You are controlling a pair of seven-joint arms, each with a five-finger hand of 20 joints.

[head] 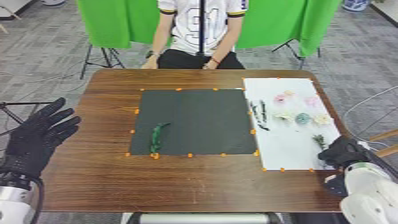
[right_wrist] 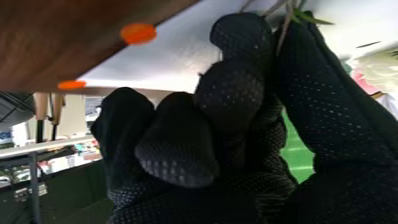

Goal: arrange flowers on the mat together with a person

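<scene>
One green sprig (head: 319,140) on the near right part of the white sheet (head: 289,145), stem pinched between thumb and fingers of the right hand (head: 339,154). Grip should stay light but firm, since a thin stem could roll or slip. Best to lift clear before crossing the sheet so it doesn't drag the dark twigs (head: 259,114) or pale flowers (head: 285,116), then lower flat near the green leaf (head: 156,138) on the dark mat (head: 200,122). Left hand (head: 34,136) open, left of the mat. Brown table (head: 93,180), orange markers round mat and sheet; green cloth (head: 282,30) and grey floor beyond.
</scene>
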